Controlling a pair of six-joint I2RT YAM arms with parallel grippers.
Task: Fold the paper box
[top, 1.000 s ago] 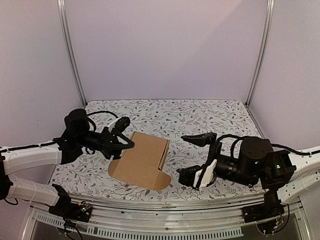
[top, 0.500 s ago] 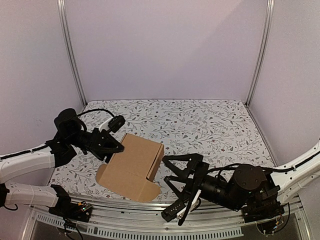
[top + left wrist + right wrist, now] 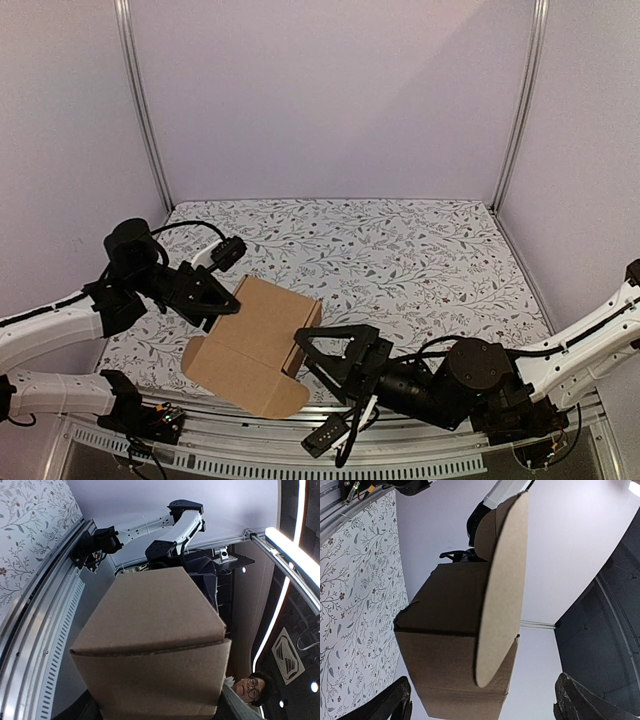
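Paper box (image 3: 250, 340) is held high over the near-left part of the table (image 3: 420, 250), tilted, apparently clear of the floral surface. It is already a carton rather than a flat sheet. Left gripper (image 3: 215, 295) has it by the far-left upper edge, jaws part-closed on the cardboard; the left wrist view is filled by a box corner, so the pads themselves are hidden. Right gripper (image 3: 318, 390) stands just beside the box's near-right end, jaws spread as wide as they go and holding nothing, with one finger (image 3: 395, 702) low at each side of its own view. A rounded flap (image 3: 502, 580) stands out from that end, unfolded, edge-on to the right wrist camera. Judgement: the step in hand is the right gripper taking hold of the box's right side. To do it well, the left should keep its clamp steady. The right should bring its open jaws around the box's right side and close on it, not jab the side wall. Closing askew would likely buckle the panel or twist the box in the left's hold. Writing: none on the cardboard, plain brown all over. A pale rectangular vent (image 3: 287, 652) shows on the dark ceiling outside the rig, no letters legible.
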